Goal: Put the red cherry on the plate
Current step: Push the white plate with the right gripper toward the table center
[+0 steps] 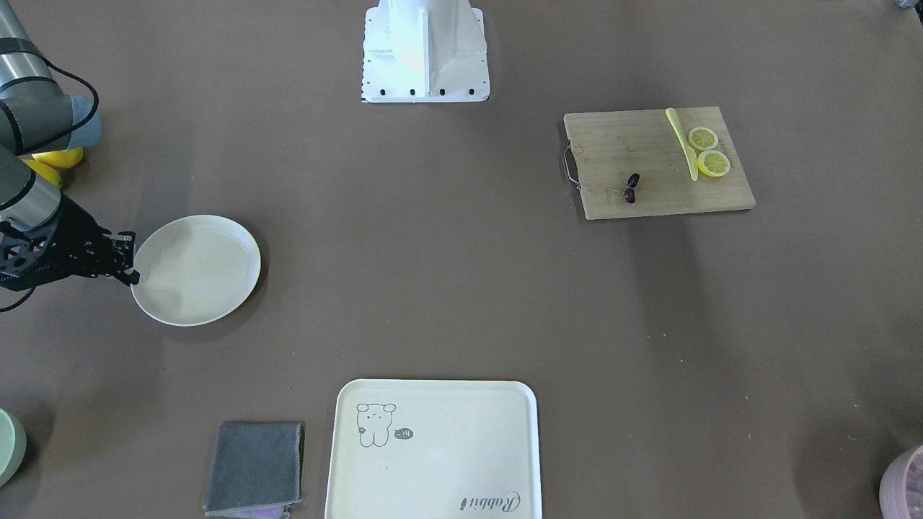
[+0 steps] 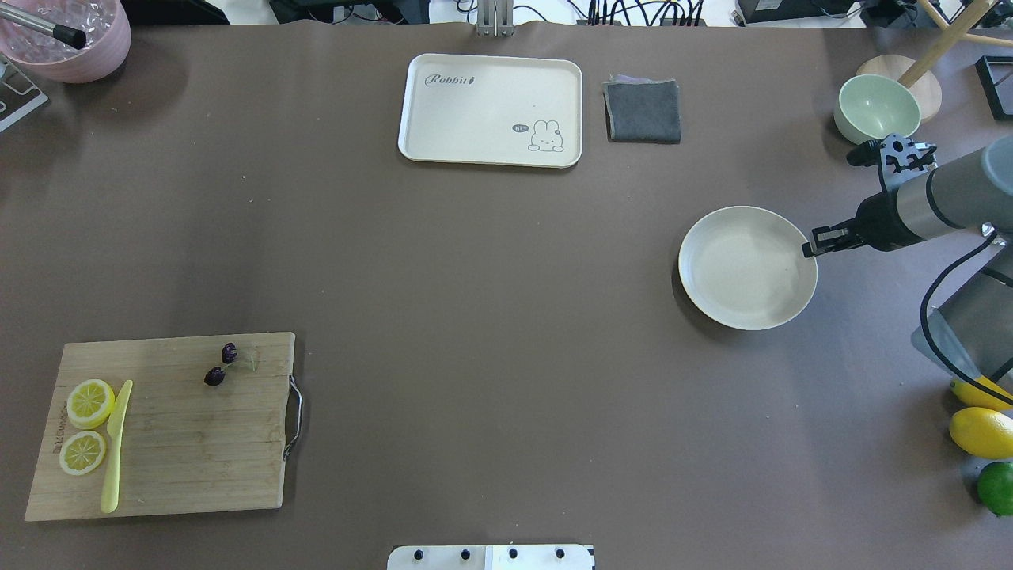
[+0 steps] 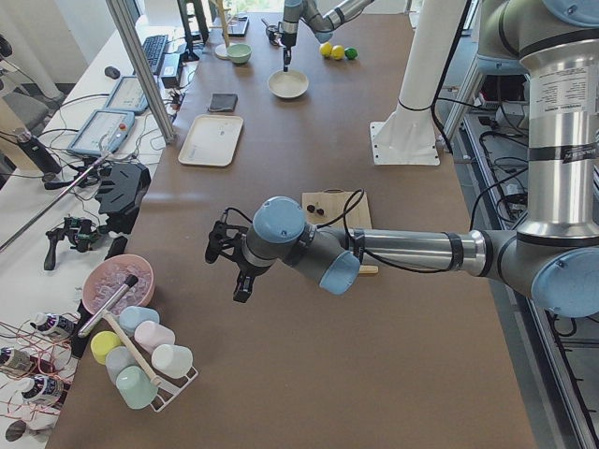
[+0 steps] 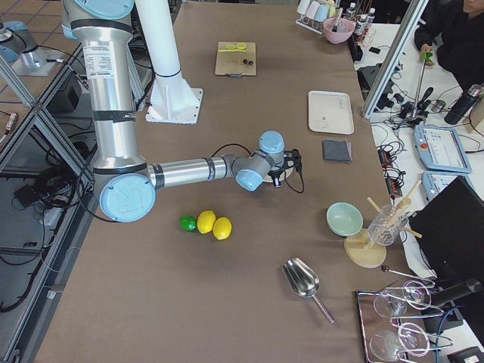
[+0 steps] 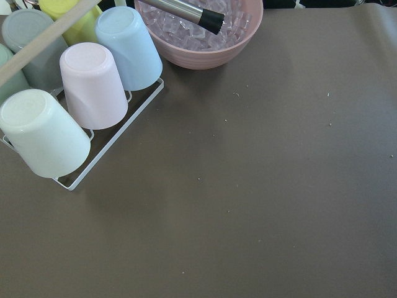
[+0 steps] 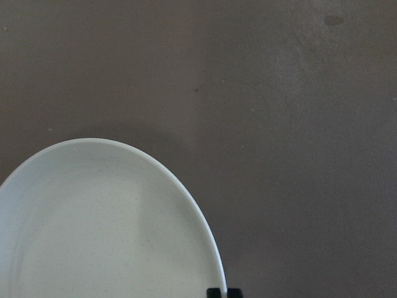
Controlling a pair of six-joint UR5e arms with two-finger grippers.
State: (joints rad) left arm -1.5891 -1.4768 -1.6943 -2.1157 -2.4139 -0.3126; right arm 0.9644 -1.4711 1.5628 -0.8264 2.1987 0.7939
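The red cherry (image 1: 632,189) (image 2: 220,366), a dark pair on a green stem, lies on the wooden cutting board (image 2: 166,427) on my left side. The round cream plate (image 1: 195,270) (image 2: 748,267) (image 6: 105,223) rests on the table far to the right. My right gripper (image 1: 128,270) (image 2: 815,241) (image 6: 224,293) is at the plate's outer rim, its fingertips pinched together over the edge. My left gripper (image 3: 229,276) hovers above bare table beyond the board; it is wide open.
Two lemon slices (image 2: 85,426) and a yellow knife (image 2: 115,447) share the board. A rabbit tray (image 2: 491,109) and grey cloth (image 2: 643,111) lie at the far edge. Near the right arm are a green bowl (image 2: 877,107) and lemons (image 2: 981,431). Cups (image 5: 80,93) and a pink ice bowl (image 5: 198,31) sit under the left wrist.
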